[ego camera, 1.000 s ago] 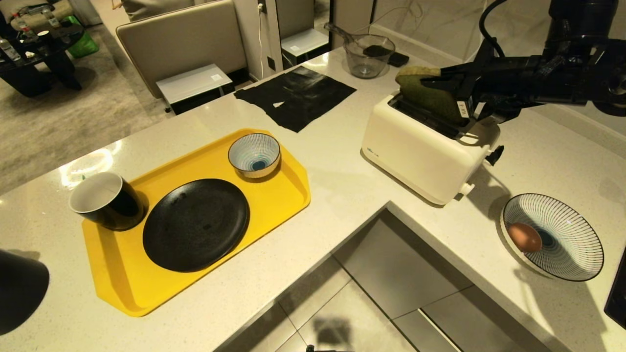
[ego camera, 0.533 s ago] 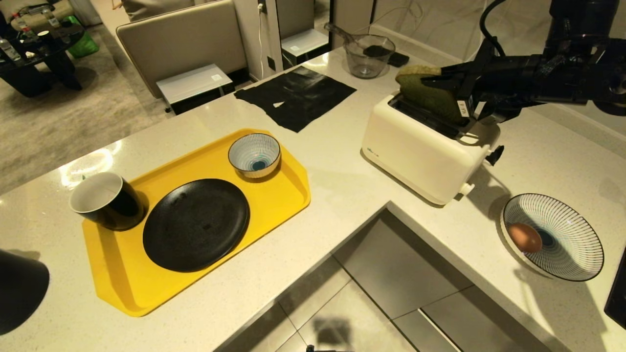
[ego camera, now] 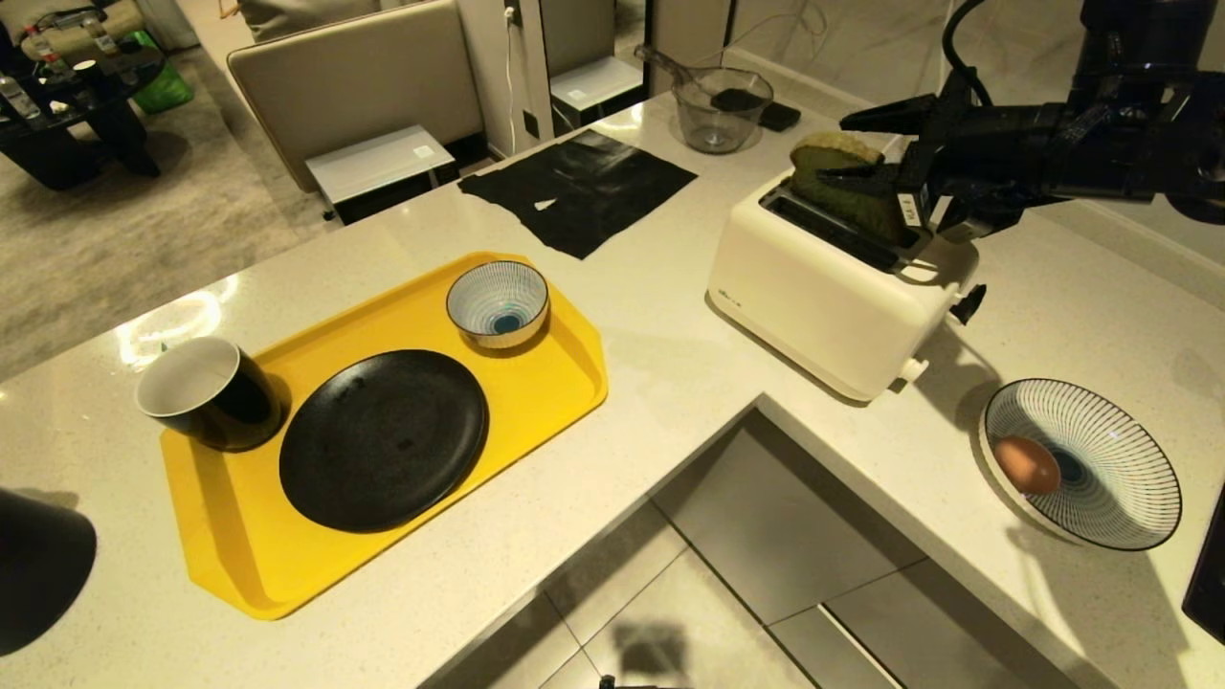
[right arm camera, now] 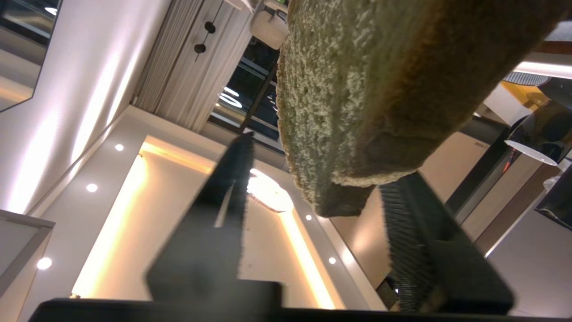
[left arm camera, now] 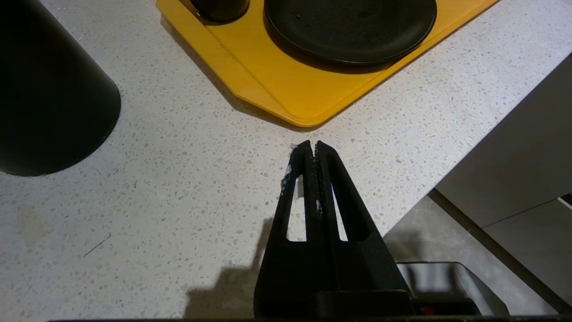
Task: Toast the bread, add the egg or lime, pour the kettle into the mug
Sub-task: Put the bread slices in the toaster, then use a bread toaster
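The bread (ego camera: 831,182), green-faced with a brown crust, stands in the far slot of the white toaster (ego camera: 823,287) with its top sticking out. My right gripper (ego camera: 835,148) is open around that top; in the right wrist view the bread (right arm camera: 357,89) hangs between the spread fingers (right arm camera: 223,201), gripped by neither. The egg (ego camera: 1026,464) lies in a wide striped bowl (ego camera: 1120,498) at the right. The mug (ego camera: 206,392) stands on the tray's left end. The kettle (ego camera: 38,565) shows only as a black body at the lower left. My left gripper (left arm camera: 311,145) hovers shut over the counter beside the kettle (left arm camera: 49,85).
A yellow tray (ego camera: 545,383) holds a black plate (ego camera: 383,435) and a small striped bowl (ego camera: 498,301). A black cloth (ego camera: 579,187) and a glass jug (ego camera: 718,110) lie at the back. The counter is L-shaped, its inner corner just in front of the toaster.
My right gripper has opened and let go of the bread. The slice now stands more upright and a little lower in the slot. The left arm has not moved.
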`<state>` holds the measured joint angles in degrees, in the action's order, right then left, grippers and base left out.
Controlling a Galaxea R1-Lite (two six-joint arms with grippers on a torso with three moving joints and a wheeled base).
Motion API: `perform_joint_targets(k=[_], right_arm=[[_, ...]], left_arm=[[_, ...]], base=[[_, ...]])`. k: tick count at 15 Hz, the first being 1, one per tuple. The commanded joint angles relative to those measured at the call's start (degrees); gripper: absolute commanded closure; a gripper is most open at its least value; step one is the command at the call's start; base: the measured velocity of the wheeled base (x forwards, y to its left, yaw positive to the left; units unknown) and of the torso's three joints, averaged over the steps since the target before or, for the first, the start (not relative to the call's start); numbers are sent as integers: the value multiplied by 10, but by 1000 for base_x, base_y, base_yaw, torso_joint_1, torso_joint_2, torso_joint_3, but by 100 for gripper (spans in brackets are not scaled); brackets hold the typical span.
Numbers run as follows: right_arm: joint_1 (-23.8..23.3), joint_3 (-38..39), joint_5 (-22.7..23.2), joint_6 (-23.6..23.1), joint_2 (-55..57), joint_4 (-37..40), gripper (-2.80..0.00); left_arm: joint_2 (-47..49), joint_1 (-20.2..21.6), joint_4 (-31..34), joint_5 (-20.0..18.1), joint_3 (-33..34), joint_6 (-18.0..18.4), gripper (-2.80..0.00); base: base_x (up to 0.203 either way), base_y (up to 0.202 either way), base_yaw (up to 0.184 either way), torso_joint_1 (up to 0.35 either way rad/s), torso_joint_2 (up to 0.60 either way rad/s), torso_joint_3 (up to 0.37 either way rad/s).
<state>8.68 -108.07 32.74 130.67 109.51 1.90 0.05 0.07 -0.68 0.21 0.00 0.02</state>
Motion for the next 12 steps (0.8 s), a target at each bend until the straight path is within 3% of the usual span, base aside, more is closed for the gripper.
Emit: perform_joint_targets(k=[1, 12], right_arm=[[0, 1, 2, 7, -6, 0, -280], [-41, 5, 3, 7, -67, 6, -280]], left_arm=[[0, 0, 0, 1, 0, 0, 0], [0, 0, 0, 0, 0, 0, 0]], base=[[0, 0, 0, 0, 0, 0], [0, 0, 0, 0, 0, 0]])
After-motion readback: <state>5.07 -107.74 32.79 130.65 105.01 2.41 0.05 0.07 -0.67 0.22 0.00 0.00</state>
